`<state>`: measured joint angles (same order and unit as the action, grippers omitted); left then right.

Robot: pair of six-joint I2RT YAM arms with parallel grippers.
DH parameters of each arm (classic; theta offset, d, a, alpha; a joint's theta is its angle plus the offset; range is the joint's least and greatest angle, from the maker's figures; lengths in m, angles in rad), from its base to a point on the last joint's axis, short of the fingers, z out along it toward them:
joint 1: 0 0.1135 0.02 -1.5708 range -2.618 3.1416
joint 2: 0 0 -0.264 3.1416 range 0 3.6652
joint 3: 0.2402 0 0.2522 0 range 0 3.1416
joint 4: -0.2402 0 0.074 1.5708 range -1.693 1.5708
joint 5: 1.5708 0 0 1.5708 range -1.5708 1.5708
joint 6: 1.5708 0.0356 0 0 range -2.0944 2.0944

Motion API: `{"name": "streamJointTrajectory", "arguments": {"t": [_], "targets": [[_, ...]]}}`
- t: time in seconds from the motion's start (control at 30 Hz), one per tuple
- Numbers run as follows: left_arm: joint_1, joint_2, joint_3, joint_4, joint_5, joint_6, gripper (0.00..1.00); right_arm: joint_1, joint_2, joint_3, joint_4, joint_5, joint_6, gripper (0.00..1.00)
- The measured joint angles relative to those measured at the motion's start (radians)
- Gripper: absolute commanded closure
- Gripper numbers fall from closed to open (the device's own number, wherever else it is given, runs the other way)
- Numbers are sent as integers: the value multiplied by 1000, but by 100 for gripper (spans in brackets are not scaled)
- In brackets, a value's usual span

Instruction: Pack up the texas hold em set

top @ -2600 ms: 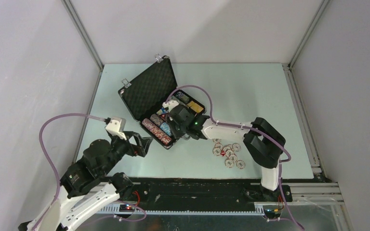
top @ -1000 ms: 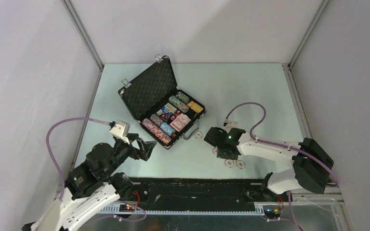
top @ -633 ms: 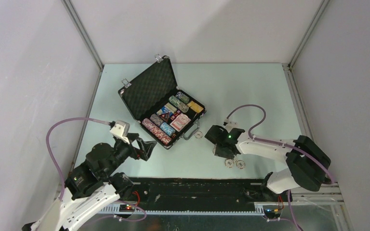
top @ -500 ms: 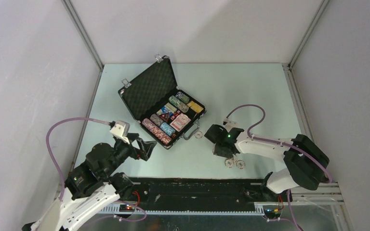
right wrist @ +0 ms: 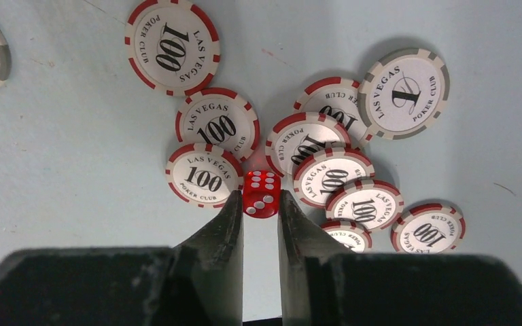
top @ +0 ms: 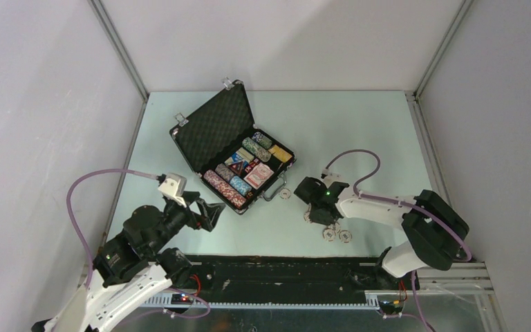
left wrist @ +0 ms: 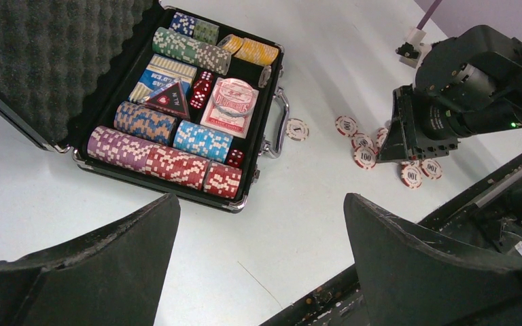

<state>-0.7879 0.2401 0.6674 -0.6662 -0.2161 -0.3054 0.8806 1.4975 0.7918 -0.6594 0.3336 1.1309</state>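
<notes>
Pointing down at the table [top: 359, 131], the right gripper [right wrist: 260, 202] has its fingers drawn to a narrow gap, tips against two opposite sides of a red die [right wrist: 262, 193] that lies among loose poker chips [right wrist: 212, 130]. The left gripper [top: 206, 211] hangs wide open and empty. Between the arms the black case [top: 211, 128] lies open, lid raised, with chip rows [left wrist: 177, 163] and card decks [left wrist: 232, 105] in its tray.

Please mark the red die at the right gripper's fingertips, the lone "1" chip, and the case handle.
red die [right wrist: 261, 193], right wrist view, its upper face.
lone "1" chip [left wrist: 297, 129], left wrist view, centre of its face.
case handle [left wrist: 285, 122], left wrist view, middle of the silver bar.
</notes>
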Motion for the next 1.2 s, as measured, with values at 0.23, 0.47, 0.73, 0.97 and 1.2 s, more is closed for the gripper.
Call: {"name": "streamJointTrajectory", "arguments": {"t": [0.23, 0.47, 0.73, 0.97, 1.2], "targets": [[0, 1, 0, 0, 11, 0, 2, 4, -75, 19, -15, -4, -57, 91], [0, 2, 0, 1, 12, 0, 2, 54, -69, 181, 49, -26, -229, 92], [0, 2, 0, 3, 12, 0, 2, 89, 130, 419, 235, -146, -454, 91], [0, 2, 0, 6, 13, 0, 2, 101, 356, 641, 248, -194, -542, 91], [0, 1, 0, 6, 12, 0, 2, 121, 494, 776, 201, -199, -582, 89]]}}
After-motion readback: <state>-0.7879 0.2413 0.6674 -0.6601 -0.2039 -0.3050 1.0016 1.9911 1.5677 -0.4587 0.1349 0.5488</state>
